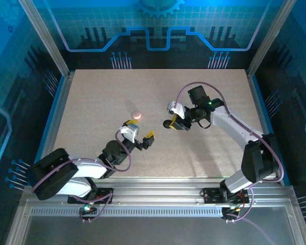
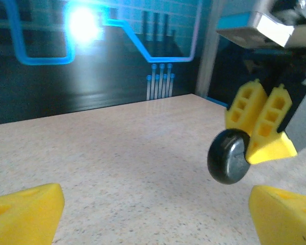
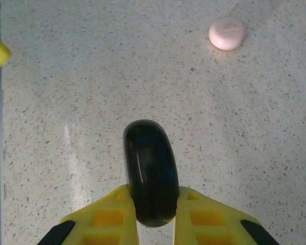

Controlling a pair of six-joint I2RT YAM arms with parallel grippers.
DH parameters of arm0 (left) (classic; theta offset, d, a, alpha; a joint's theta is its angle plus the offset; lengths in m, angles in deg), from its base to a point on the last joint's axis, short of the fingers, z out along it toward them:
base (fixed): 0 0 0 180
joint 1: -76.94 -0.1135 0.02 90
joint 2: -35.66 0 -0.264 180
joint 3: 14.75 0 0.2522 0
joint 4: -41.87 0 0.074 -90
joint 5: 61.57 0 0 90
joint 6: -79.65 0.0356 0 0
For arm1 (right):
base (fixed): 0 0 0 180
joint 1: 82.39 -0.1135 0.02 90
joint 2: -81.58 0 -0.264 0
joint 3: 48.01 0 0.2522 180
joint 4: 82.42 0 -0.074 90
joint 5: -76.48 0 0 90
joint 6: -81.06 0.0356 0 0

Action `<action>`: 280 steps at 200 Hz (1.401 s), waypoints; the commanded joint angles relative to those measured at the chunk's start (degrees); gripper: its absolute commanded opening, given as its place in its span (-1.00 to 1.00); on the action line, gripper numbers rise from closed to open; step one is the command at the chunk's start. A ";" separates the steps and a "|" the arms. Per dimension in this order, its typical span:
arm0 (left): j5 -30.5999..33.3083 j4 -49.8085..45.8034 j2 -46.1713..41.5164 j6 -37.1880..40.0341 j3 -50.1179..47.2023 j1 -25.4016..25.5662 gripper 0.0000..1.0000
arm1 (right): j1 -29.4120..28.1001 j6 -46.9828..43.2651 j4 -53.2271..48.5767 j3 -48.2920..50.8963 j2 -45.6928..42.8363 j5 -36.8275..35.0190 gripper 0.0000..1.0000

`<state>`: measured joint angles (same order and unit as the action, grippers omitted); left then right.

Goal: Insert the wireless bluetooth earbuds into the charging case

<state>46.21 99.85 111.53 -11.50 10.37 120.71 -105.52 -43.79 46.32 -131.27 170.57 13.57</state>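
Right gripper (image 1: 172, 123): clenched on the round black glossy charging case (image 1: 167, 124). In the right wrist view the two yellow fingers (image 3: 109, 217) press the case's flat faces from either side. The case (image 3: 150, 171) stands on its edge between them, its rim towards the camera and about half of it beyond the fingertips. From the left wrist camera I see the same grip (image 2: 250, 143) side-on. The case (image 2: 229, 155) hangs below the yellow fingers with one greyish, shiny face turned my way. Its lower rim is well clear of the speckled beige table (image 1: 92, 102).

Left gripper (image 1: 138, 130): released, jaws spread wide and nothing between them. In its own wrist view the yellow fingertips (image 2: 23, 212) sit at the two bottom corners of the frame, with bare table between. It points at the right gripper and stands near it, not touching.

Round pale pink charging case (image 1: 137, 115): lies flat on the table beyond the left gripper and left of the black case, apart from both grippers. In the right wrist view it (image 3: 227, 33) shows a faint seam across the top and looks closed.

Wireless bluetooth earbuds: I cannot tell where they are. Both cases look shut, and I cannot make out any loose pieces on the table.
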 commanded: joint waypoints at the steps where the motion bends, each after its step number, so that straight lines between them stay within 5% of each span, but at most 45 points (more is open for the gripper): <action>1: 5.37 -12.02 -5.78 -6.64 0.55 -2.23 0.88 | 0.53 5.09 -1.56 -3.90 3.98 -1.32 -0.66; 38: 7.66 -37.43 -14.62 -13.96 5.65 -6.99 0.89 | -0.14 7.25 -5.83 -11.05 11.87 -1.45 -0.66; 85: 7.27 -49.68 -18.26 -20.09 8.08 -11.13 0.89 | -1.55 8.78 -9.84 -21.52 23.29 -4.74 -0.67; 280: 4.85 -57.54 -7.23 -19.95 16.78 -17.08 0.85 | -3.22 16.72 -19.89 -56.90 56.25 2.50 -0.59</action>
<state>52.16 43.33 102.70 -31.41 24.64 104.65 -107.29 -28.21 29.65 -185.17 223.71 13.90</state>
